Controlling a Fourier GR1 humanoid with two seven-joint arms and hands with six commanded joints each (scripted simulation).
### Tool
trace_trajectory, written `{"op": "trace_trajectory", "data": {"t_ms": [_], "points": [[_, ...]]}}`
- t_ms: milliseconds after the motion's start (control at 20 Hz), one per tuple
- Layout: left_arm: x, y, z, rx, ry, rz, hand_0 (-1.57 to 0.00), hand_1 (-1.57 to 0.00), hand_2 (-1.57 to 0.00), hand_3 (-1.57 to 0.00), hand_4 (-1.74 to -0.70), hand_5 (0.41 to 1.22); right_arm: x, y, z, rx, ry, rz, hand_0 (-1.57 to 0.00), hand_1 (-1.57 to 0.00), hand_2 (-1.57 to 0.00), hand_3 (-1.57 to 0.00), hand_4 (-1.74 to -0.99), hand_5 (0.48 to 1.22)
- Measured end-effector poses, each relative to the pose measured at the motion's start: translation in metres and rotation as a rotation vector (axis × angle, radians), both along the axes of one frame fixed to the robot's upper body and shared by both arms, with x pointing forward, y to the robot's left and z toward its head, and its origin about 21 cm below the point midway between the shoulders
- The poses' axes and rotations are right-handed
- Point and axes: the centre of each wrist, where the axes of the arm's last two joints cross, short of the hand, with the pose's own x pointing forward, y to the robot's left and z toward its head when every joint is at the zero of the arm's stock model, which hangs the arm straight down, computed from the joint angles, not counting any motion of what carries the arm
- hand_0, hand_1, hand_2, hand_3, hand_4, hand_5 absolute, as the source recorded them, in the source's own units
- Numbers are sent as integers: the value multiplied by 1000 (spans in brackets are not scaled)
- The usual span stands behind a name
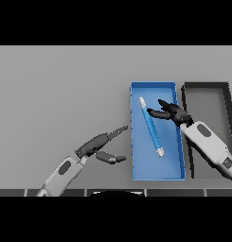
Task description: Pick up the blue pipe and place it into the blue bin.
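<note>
The slim blue pipe with pale ends is seen lying slantwise on the floor of the shallow blue rectangular bin, so the placing is judged done, with only the withdrawal left. The dark right hand is held over the bin just beside the pipe, fingers spread and nothing gripped. The left hand is kept relaxed and empty on the grey table, left of the bin.

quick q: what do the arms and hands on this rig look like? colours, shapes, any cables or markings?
Both arms are white and grey, built of rounded, capsule-like segments; each forearm carries a dark oval inset. The left hand and right hand are dark grey to black, with slim fingers and a thumb. No cables, sleeves or printed markings show.
</note>
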Motion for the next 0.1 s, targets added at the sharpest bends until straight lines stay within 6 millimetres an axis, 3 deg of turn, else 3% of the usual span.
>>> {"op": "trace_trajectory", "data": {"t_ms": [100], "points": [[0,3,-8,5,7,4,1,1,1,1,-920,468,-2,-2,0,13,-5,12,-9,-8,-7,-6,-1129,677]]}}
